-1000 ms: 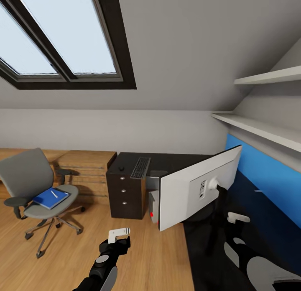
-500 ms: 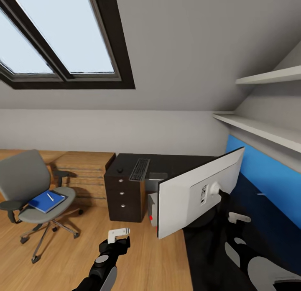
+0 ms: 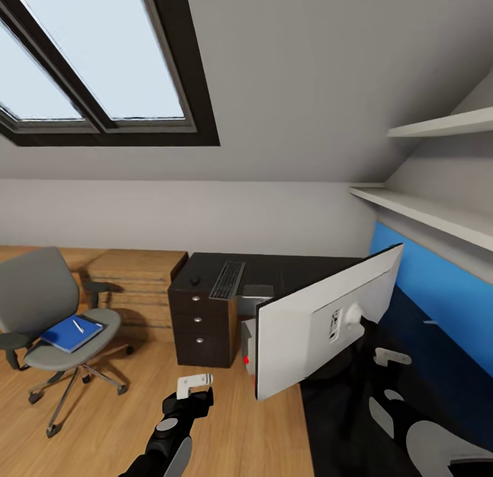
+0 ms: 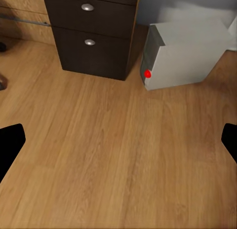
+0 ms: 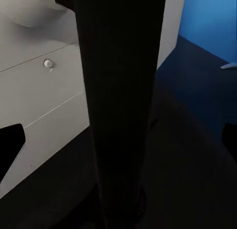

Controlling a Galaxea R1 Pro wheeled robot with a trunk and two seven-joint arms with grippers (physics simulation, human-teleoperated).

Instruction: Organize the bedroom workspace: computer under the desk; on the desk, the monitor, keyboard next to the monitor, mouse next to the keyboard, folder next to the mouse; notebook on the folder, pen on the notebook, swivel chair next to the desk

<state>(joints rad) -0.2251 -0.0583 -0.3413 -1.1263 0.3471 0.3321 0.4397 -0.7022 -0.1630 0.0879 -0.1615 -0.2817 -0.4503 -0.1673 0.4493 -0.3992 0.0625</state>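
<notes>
The monitor [image 3: 322, 326] stands on the black desk [image 3: 287, 268] with its white back towards me. Its dark stand pole [image 5: 118, 100] runs between the wide-apart fingers of my open right gripper [image 5: 118, 140], which shows in the head view [image 3: 385, 371] just behind the screen. The keyboard [image 3: 227, 279] and the mouse [image 3: 195, 281] lie on the desk's far end. The computer [image 4: 185, 54] sits on the floor beside the drawers. My left gripper [image 3: 195, 386] hangs open over the floor. The folder [image 3: 70, 332] with the pen [image 3: 79, 325] lies on the swivel chair [image 3: 41, 295]. The notebook is hidden.
A light wooden drawer chest [image 3: 137, 275] stands between the chair and the desk. A blue wall panel [image 3: 438, 285] and two white shelves [image 3: 431, 213] run along the right wall. The sloped ceiling holds a skylight [image 3: 103, 59]. Wooden floor [image 4: 113, 155] lies in front of the drawers.
The whole view has shifted: the chair, chest and drawers sit further left in the picture. Both grippers keep their places in the view.
</notes>
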